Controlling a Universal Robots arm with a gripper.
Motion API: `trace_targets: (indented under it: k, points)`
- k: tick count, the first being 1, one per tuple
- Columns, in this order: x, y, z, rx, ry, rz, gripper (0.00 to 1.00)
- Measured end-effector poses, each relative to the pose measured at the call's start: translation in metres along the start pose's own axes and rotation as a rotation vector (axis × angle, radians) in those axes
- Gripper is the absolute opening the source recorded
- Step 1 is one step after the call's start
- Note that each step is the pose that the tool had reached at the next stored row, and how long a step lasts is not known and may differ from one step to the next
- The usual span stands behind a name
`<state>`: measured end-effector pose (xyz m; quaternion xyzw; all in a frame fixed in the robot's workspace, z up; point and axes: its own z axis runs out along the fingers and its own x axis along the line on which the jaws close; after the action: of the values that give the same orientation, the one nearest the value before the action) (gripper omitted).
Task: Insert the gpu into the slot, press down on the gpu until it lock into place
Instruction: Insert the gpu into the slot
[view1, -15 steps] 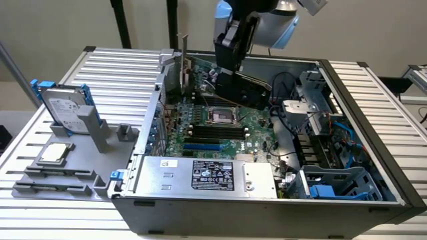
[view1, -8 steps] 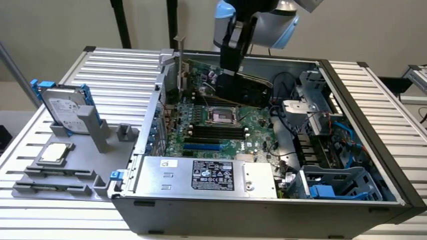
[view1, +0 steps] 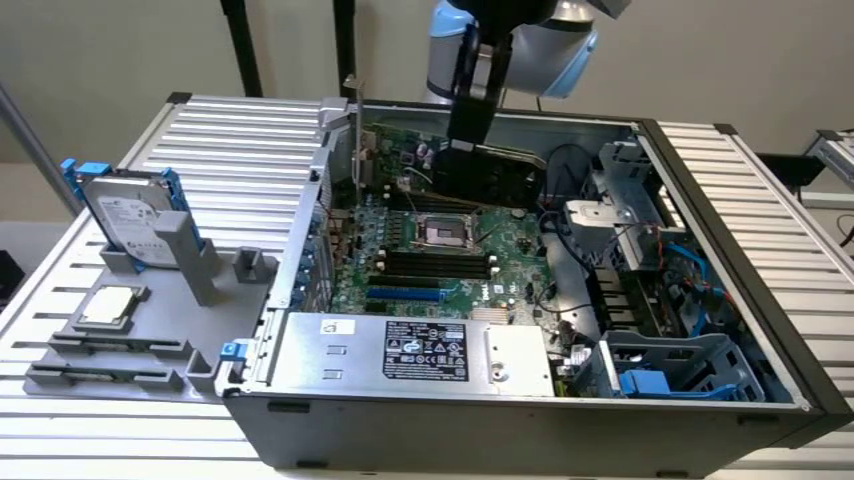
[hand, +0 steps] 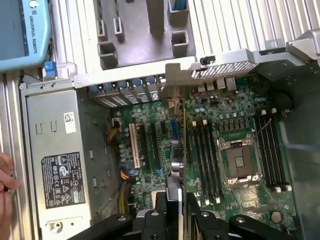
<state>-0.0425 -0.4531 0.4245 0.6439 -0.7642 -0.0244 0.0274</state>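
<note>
Gripper jaws are clenched on the upper edge of the gpu, which hangs upright over the far part of the motherboard inside the open case — clear of the board and apart from the blue slot. The wrist view shows the card edge-on between the fingers — and a person's hand beside the power supply.
</note>
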Motion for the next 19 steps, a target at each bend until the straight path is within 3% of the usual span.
trace_targets:
  k: [2, 4, 5, 7, 12, 19]
  points:
    - [0.000, 0.0000, 0.0000, -0.0012, -0.0150, -0.021, 0.26]
    - [0.000, 0.0000, 0.0001, -0.0030, -0.0344, -0.039, 0.26]
    - [0.000, 0.0001, 0.0004, -0.0031, -0.0414, -0.049, 0.26]
    - [0.000, 0.0006, 0.0020, -0.0012, -0.0499, -0.064, 0.26]
    - [0.001, 0.0072, 0.0107, 0.0025, -0.0587, -0.082, 0.26]
    - [0.001, 0.0080, 0.0235, 0.0046, -0.0594, -0.093, 0.26]
